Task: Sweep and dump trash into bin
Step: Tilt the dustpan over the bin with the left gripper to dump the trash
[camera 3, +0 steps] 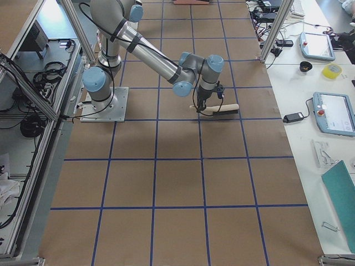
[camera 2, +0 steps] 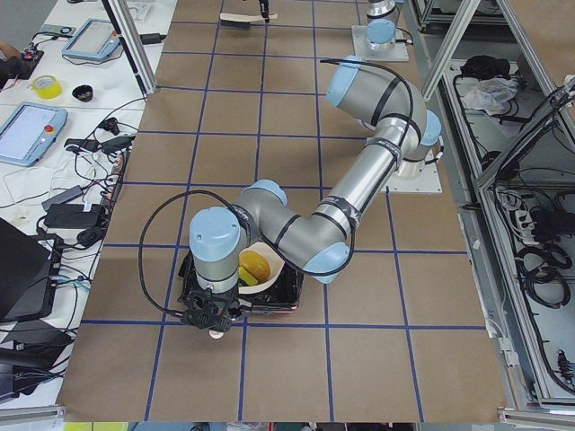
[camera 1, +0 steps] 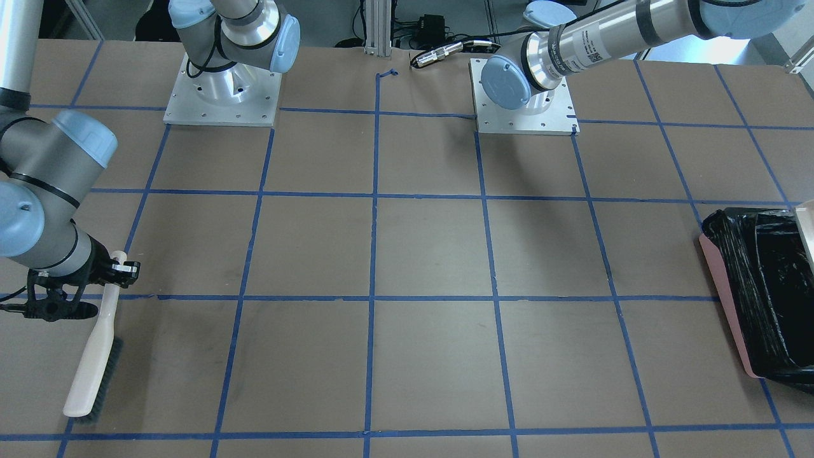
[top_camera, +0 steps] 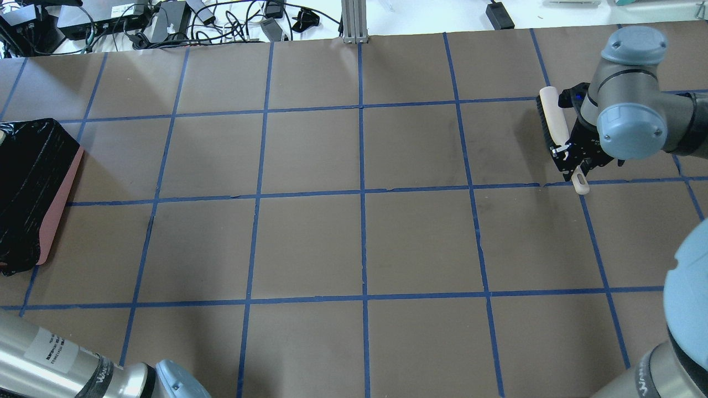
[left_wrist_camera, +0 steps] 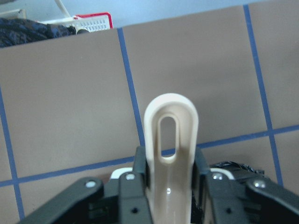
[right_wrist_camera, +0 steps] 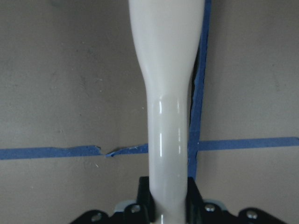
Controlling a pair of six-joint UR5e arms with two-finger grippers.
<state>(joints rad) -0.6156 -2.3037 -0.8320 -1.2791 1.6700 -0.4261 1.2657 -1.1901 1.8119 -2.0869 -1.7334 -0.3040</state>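
My left gripper (left_wrist_camera: 170, 163) is shut on the looped handle of the beige dustpan (left_wrist_camera: 170, 126). In the exterior left view this gripper (camera 2: 208, 316) holds the dustpan (camera 2: 262, 249) over the bin (camera 2: 289, 289). An orange-yellow lump of trash (camera 2: 256, 265) and a green bit lie in the pan. The bin (camera 1: 763, 286) is pink-sided with a black bag and sits at the table's end (top_camera: 33, 177). My right gripper (camera 1: 117, 270) is shut on a cream brush (camera 1: 95, 362) at the opposite end (top_camera: 553, 119), with the bristles near the table.
Blue tape lines grid the brown table (top_camera: 359, 249). Both arm bases (camera 1: 222, 95) stand at the robot's edge. Cables and power bricks (top_camera: 166, 16) lie beyond the far edge. The long left arm (camera 2: 359, 180) reaches across to the bin.
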